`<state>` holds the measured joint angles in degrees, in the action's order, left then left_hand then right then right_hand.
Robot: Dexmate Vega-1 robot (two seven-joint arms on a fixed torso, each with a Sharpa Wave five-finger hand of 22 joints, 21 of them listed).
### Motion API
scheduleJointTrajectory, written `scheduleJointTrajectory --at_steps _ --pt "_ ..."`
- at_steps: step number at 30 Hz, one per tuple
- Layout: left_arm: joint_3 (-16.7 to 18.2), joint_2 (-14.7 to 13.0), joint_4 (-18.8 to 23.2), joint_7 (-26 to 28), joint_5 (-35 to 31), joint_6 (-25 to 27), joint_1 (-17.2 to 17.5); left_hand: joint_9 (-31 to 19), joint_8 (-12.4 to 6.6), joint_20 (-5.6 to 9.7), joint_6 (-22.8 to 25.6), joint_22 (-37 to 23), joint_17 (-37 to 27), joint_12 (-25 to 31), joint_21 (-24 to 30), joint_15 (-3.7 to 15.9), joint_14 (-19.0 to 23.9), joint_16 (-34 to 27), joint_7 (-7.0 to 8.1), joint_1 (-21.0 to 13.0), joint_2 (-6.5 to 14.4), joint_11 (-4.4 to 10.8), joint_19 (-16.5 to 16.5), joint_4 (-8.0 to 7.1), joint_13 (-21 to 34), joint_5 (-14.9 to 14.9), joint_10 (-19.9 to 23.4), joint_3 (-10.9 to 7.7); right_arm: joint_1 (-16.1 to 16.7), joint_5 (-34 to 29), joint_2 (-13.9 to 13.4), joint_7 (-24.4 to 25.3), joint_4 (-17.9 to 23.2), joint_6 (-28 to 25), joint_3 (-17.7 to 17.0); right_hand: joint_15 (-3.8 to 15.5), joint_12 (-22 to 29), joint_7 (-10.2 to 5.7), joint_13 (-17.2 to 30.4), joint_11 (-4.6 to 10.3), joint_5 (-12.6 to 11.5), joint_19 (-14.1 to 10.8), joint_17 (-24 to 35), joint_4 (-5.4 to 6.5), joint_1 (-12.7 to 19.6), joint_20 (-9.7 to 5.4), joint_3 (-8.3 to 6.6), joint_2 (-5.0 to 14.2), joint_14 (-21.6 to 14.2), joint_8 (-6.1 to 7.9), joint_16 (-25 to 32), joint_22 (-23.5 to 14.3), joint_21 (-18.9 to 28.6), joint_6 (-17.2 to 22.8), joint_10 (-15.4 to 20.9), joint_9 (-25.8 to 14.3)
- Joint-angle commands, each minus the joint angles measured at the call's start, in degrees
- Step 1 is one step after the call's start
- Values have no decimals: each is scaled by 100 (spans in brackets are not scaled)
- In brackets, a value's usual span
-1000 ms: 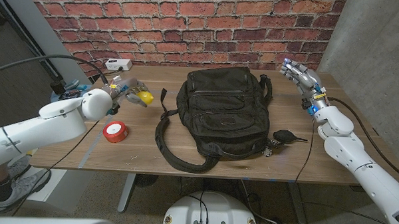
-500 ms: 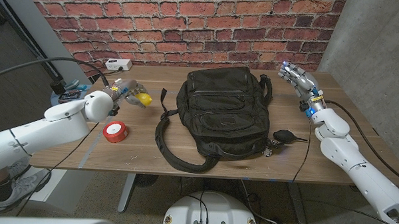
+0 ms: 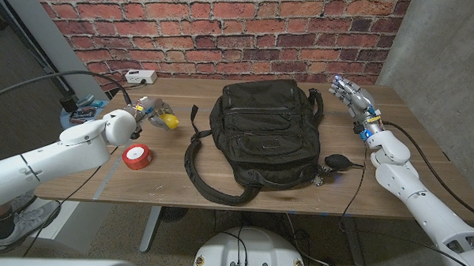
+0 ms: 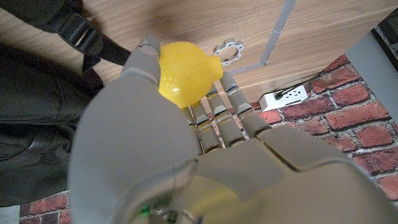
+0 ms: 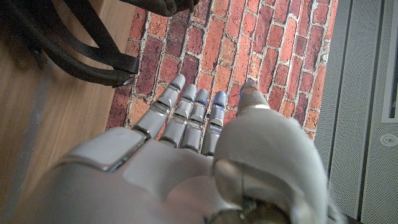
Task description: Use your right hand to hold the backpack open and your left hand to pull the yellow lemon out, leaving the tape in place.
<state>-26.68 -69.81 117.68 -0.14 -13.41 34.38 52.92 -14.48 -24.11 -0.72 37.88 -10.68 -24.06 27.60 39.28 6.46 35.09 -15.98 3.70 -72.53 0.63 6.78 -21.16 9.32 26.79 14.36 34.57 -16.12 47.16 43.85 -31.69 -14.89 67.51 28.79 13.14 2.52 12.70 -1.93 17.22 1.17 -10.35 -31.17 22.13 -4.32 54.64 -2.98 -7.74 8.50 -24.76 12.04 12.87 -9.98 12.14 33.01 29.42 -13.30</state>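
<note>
Lemon (image 4: pixel 186 71) in left hand (image 3: pixel 147 111) — backpack (image 3: pixel 261 134) beside

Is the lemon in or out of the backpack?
Out: the left hand holds the lemon beside the backpack.

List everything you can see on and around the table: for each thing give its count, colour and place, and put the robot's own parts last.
backpack: one, black, lying at the table's middle, straps trailing toward the front edge
lemon: one, yellow, held in the left hand, left of the backpack
tape: one roll, red, on the table, front left
air blower: one, black, on the table by the backpack's right front corner
power strip: one, white, at the table's back left edge
table: one, wooden
wall: red brick, behind the table
left hand: one, grey, grips the lemon above the table's left side
right hand: one, grey, holds nothing, fingers apart, raised right of the backpack
</note>
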Motion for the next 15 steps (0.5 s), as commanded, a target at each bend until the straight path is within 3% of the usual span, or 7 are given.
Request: scheduleJointTrajectory --at_steps 1,4,9,15 --pt "-231 42 -191 -271 -294 -29 -188 -343 -406 -3 457 -4 -6 22 -2 -12 -18 5 -352 442 491 48 23 -75 782 -8 20 -133 -430 153 305 -489 -760 314 57 300 -40 6 -20 9 19 -21 -22 72 -139 -29 -3 -5 55 -54 -36 -33 9 -90 -62 -1" --pt "-250 86 -224 -327 -333 7 -225 -341 -407 -6 456 -4 -7 18 -3 -10 -20 9 -348 440 489 33 24 -70 783 -12 12 -135 -510 213 377 -570 -917 337 49 297 -56 9 -31 0 19 -23 -39 85 -172 -30 3 -7 86 -55 -57 -33 9 -98 -84 5" --pt "-294 83 -262 -390 -444 -40 -265 -335 -405 -6 449 -3 -12 11 -13 -9 -38 21 -345 451 492 44 50 -72 785 -18 -1 -138 -610 323 491 -673 -1121 352 19 304 -93 26 -71 -2 21 -23 -64 228 -389 -39 26 85 133 -70 -77 -36 8 -155 -129 23" --pt "-486 80 -298 -535 -872 -109 -374 -329 -401 -14 438 -3 -16 3 -22 -11 -61 37 -332 461 487 37 73 -69 783 -28 -11 -139 -736 538 645 -976 -1372 352 -40 274 -150 32 -146 8 7 -46 -100 512 -792 -90 43 218 295 -92 -129 -43 19 -253 -236 57"
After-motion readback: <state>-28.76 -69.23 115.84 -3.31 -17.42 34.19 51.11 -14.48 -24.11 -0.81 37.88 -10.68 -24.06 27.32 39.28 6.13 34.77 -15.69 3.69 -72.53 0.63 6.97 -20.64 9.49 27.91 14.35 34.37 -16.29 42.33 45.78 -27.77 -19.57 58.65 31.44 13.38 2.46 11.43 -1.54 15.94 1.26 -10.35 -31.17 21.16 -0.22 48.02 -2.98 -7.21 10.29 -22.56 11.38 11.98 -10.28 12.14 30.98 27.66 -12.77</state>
